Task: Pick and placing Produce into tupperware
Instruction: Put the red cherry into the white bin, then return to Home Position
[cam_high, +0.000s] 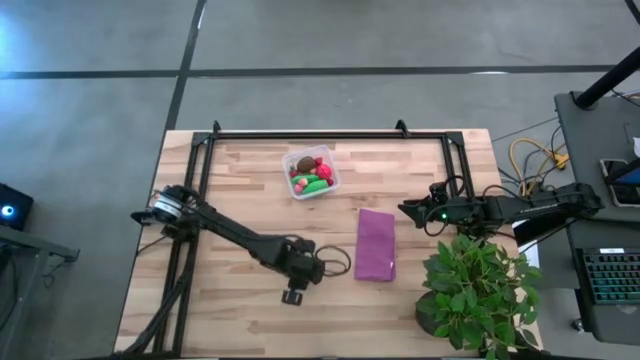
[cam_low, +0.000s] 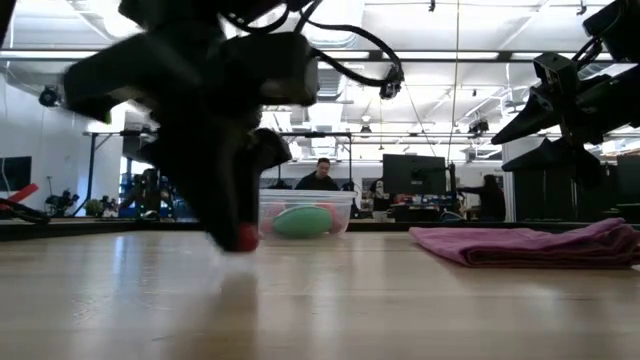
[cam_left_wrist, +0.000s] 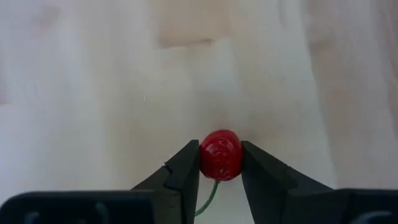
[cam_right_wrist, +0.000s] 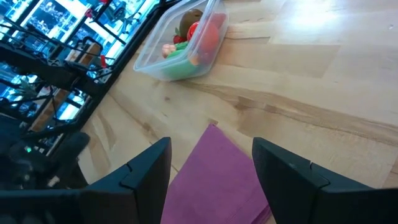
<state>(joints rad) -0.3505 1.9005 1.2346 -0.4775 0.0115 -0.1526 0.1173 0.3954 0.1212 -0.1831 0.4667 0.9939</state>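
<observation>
My left gripper (cam_left_wrist: 221, 163) is over the table's near middle, pointing down, shut on a small red round toy fruit (cam_left_wrist: 220, 154) with a thin green stem; in the low view the fruit (cam_low: 246, 237) shows just above the wood. The clear tupperware (cam_high: 311, 172) stands at the far middle, holding a brown oval, red pieces and green ones; it also shows in the right wrist view (cam_right_wrist: 181, 41). My right gripper (cam_right_wrist: 211, 163) is open, held above the table's right side near the purple cloth (cam_high: 375, 244). My left gripper pinches the red round fruit by its two sides (cam_left_wrist: 204, 157) between both fingertips, coming from above and pointing down. The fruit sits at the fingers' free ends, its green stem (cam_left_wrist: 209, 198) trailing back between them. It hangs at or just above the tabletop.
A purple cloth (cam_right_wrist: 217, 180) lies flat right of centre. A potted green plant (cam_high: 478, 290) stands at the near right corner. A black frame (cam_high: 300, 135) runs along the far edge and the left side. Bare wood lies between my left gripper and the tupperware.
</observation>
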